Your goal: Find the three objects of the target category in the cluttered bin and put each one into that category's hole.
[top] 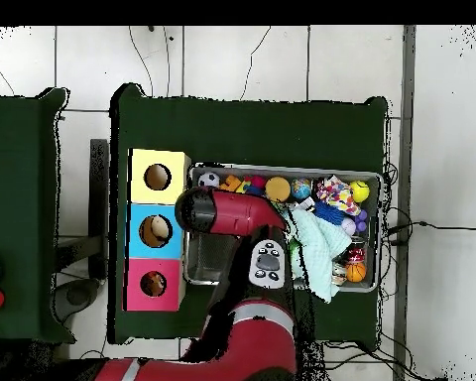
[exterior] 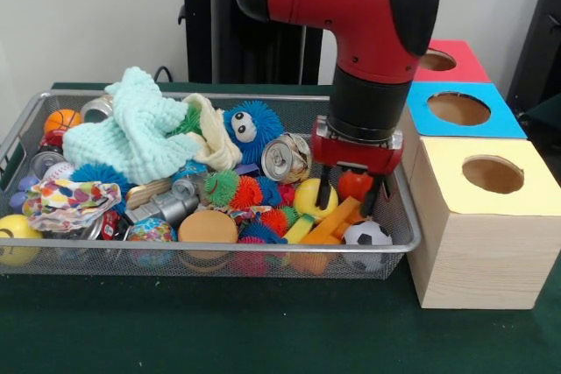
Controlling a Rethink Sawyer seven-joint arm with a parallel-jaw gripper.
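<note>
The silver wire-mesh bin (exterior: 399, 216) is full of toys. The mint-green waffle-knit cloth (exterior: 131, 133) lies heaped at its back left, with the cream cloth (exterior: 213, 136) beside it. The polka-dot cloth (exterior: 66, 199) lies at the front left. My gripper (exterior: 349, 199) is open, fingers (exterior: 324, 192) down in the bin's right end, straddling an orange toy, far from the cloths. The yellow-faced box's hole (exterior: 493, 174) is just right of the bin. From overhead the arm hides the gripper; the mint cloth (top: 321, 243), polka-dot cloth (top: 333, 190) and hole (top: 158, 178) show.
The blue-faced box (exterior: 458, 109) and red-faced box (exterior: 443, 59) stand behind the yellow one. A crushed can (exterior: 285, 157), a blue spiky ball with eyes (exterior: 252, 126), a soccer ball (exterior: 366, 234) and orange plastic pieces (exterior: 329, 225) crowd round the gripper.
</note>
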